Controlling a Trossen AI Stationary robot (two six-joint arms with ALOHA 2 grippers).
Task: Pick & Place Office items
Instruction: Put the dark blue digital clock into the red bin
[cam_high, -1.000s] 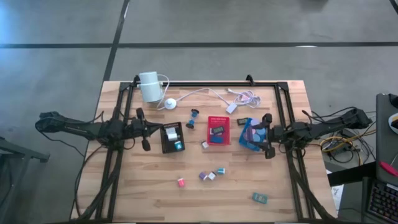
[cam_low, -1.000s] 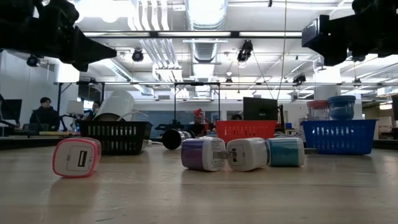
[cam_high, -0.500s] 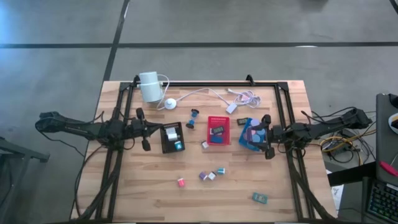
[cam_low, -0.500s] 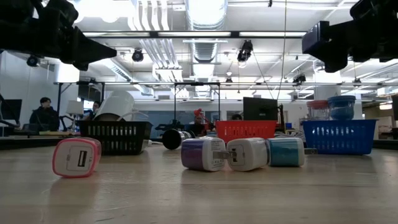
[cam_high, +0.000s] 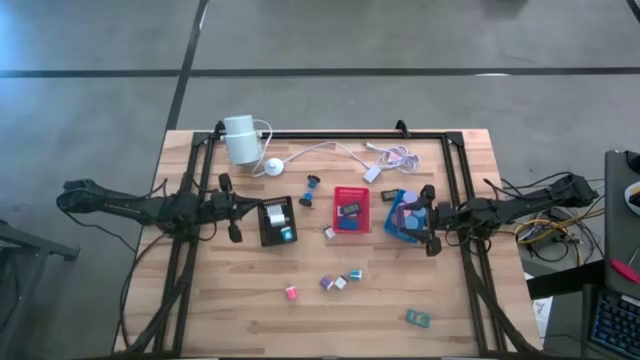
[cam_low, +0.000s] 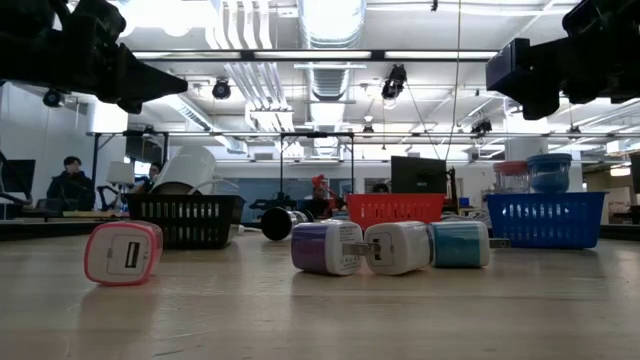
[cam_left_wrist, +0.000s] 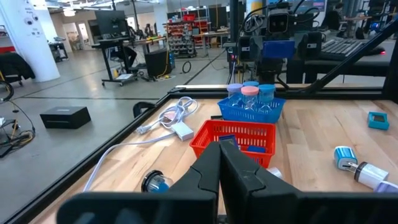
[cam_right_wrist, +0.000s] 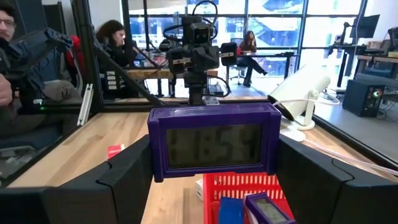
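Observation:
My right gripper (cam_high: 424, 216) hovers at the blue tray (cam_high: 398, 226), shut on a purple block with a display (cam_right_wrist: 213, 146). My left gripper (cam_high: 244, 206) waits shut beside the black tray (cam_high: 270, 232); its fingers meet in the left wrist view (cam_left_wrist: 221, 167). Loose blocks lie on the tabletop: pink (cam_high: 291, 293) (cam_low: 123, 252), purple (cam_high: 326, 283) (cam_low: 325, 247), white (cam_high: 341, 283) (cam_low: 398, 247), teal (cam_high: 355, 275) (cam_low: 460, 244), and another teal piece (cam_high: 417, 318). Clear containers with pastel caps sit in the blue tray (cam_left_wrist: 252, 93). My right gripper pinches the purple block by its two short ends (cam_right_wrist: 155, 149), one finger (cam_right_wrist: 124, 180) on each side. The fingers come in level from the table's right. The block is lifted clear and stands upright, its display facing the wrist camera.
A red tray (cam_high: 352, 222) stands between the black and blue trays. The white cylinder device (cam_high: 240, 138) and its cable (cam_high: 330, 148) lie near the far edge. A small dark spool (cam_high: 312, 187) and a small piece (cam_high: 328, 232) sit near the trays. Black frame rails (cam_high: 330, 135) border the work area.
My right gripper, still shut on the purple block, has sunk slightly over the blue tray. The left arm and the loose blocks have kept still.

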